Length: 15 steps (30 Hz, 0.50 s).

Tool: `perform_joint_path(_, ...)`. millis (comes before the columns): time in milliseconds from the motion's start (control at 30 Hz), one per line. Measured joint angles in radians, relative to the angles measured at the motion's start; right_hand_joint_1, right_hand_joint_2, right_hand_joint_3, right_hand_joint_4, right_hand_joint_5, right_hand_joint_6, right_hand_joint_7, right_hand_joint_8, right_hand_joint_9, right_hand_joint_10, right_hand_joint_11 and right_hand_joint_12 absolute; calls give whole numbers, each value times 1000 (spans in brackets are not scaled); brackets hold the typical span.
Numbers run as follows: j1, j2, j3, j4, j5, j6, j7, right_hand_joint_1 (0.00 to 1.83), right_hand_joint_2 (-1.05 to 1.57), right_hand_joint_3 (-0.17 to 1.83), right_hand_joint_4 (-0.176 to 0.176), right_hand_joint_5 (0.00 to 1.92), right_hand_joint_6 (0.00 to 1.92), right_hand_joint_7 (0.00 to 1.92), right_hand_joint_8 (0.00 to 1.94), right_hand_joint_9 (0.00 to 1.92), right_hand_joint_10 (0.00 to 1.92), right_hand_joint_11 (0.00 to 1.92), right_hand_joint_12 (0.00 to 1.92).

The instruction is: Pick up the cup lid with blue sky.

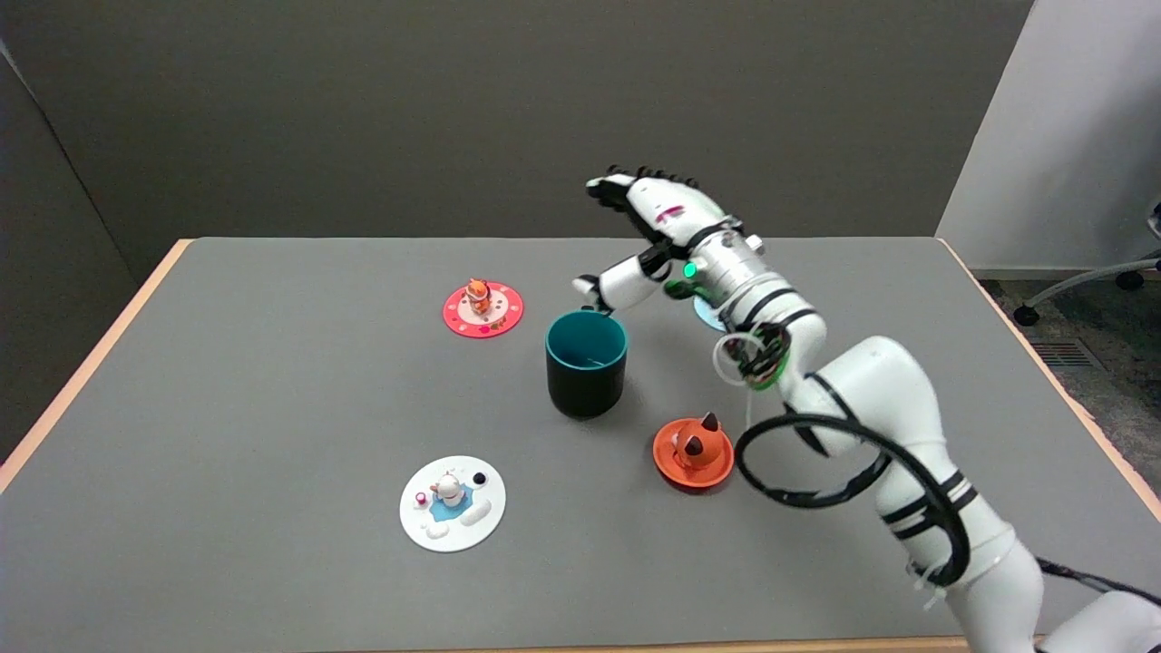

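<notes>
Fingers (617, 188) of the right hand (648, 231) spread wide, holding nothing, above one cup (586, 363) mid-frame; four lids, blue one (708, 311) mostly hidden.

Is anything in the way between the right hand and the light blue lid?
Nothing visible. The light blue lid lies mostly hidden behind the right hand's wrist; the teal cup stands off to the picture's left.

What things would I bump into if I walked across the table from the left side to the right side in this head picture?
white lid → pink lid → teal cup → orange lid. The light blue lid is mostly hidden behind the arm, so I left it out.
</notes>
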Motion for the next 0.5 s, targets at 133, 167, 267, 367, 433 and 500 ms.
perform_joint_path(133,23,36,22,14,13,39,4,754,301,985,-69,475,188,414,166,384,173,316,319)
perform_joint_path(167,30,49,29,17,19,51,4,762,298,986,-68,476,188,414,166,383,172,317,318)
perform_joint_path(267,44,79,40,24,38,82,6,778,296,992,-69,466,186,420,167,400,175,331,350)
perform_joint_path(367,56,116,44,30,66,118,7,785,321,998,-90,461,184,486,175,444,180,327,378)
perform_joint_path(433,64,142,46,39,88,144,8,796,341,983,-107,477,185,526,168,462,179,308,419)
perform_joint_path(500,70,162,46,49,105,162,8,799,367,983,-125,506,189,564,186,474,183,315,396)
